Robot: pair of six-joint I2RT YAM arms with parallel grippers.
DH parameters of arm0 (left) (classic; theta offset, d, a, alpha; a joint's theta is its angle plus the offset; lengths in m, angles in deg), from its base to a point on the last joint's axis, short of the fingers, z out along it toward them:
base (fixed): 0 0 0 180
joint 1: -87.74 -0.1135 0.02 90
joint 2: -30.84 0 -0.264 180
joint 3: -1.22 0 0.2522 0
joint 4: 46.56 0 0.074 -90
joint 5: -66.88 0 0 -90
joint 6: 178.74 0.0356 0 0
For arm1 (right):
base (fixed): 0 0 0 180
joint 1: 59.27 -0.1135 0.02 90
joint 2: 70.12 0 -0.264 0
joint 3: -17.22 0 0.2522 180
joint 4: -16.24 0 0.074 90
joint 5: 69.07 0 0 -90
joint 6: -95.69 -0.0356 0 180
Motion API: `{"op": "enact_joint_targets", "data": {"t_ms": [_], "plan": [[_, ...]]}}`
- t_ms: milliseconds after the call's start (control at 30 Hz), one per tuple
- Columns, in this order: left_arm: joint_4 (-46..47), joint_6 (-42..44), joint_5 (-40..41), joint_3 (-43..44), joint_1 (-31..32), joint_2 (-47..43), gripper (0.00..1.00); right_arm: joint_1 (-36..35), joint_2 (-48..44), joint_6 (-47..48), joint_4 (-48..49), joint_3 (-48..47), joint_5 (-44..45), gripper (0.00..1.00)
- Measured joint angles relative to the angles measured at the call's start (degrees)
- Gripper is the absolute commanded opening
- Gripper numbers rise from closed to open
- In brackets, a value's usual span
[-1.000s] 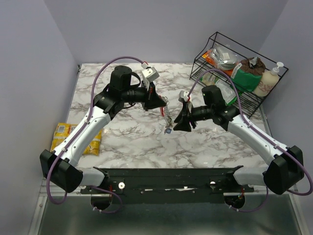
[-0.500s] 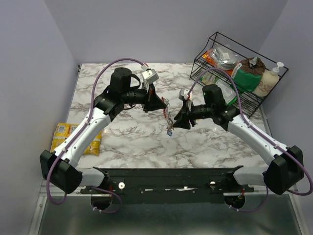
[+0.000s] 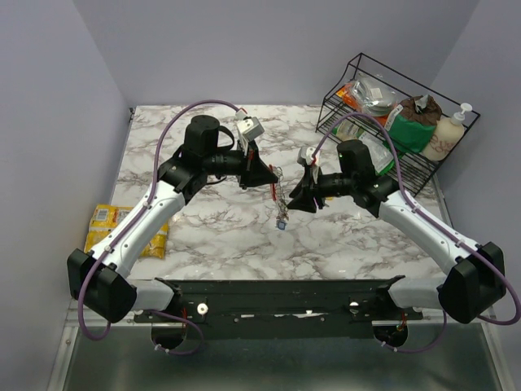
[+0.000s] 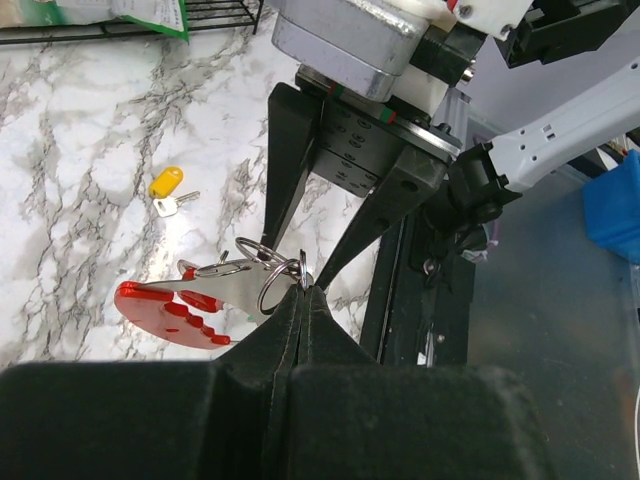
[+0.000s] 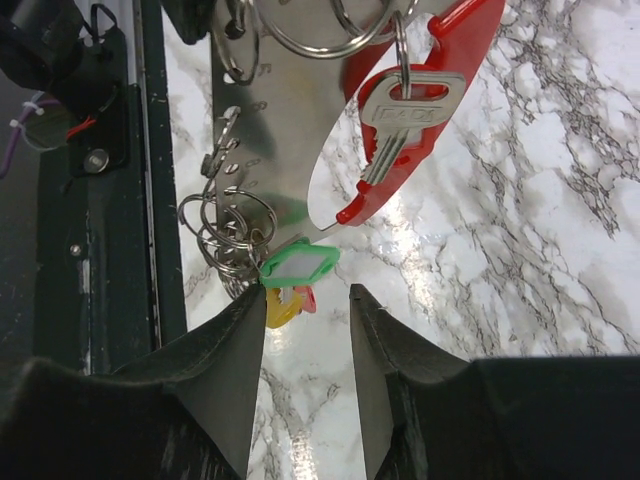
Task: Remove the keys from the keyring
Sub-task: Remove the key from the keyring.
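The left hand (image 4: 301,291) has its fingers pressed together on a split ring at one end of the keyring (image 4: 205,300), holding it above the marble counter (image 3: 212,236). In the top view the keyring hangs in the middle of the frame between the two hands. Its long axis runs almost straight down the picture, with the bunch of keys (image 3: 282,221) at the lower end.

In the left wrist view the long axis lies nearly level across the lower left, and the red end points to the left edge. In the right wrist view the grey metal strip runs down from the top edge, and the red part slants from the upper right toward the centre. A silver key (image 5: 405,125) dangles there, blade down.

The right hand (image 5: 306,300) has its fingers apart, with a green tag (image 5: 298,263) just above the gap and touching the left fingertip. One yellow key (image 4: 167,184) lies loose on the counter, well apart from the keyring.
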Motion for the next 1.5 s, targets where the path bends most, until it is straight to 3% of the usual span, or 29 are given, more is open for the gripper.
{"op": "enact_joint_targets", "data": {"t_ms": [533,1500], "plan": [[2.47,-2.10,-0.92,-0.61,0.07,-2.45,0.00,-2.36,2.71,3.19,0.48,1.92,2.40,0.49],[2.91,-5.25,2.54,-2.25,0.07,-2.71,0.00,-3.85,-2.64,9.77,-1.90,2.82,9.66,0.50]]}}
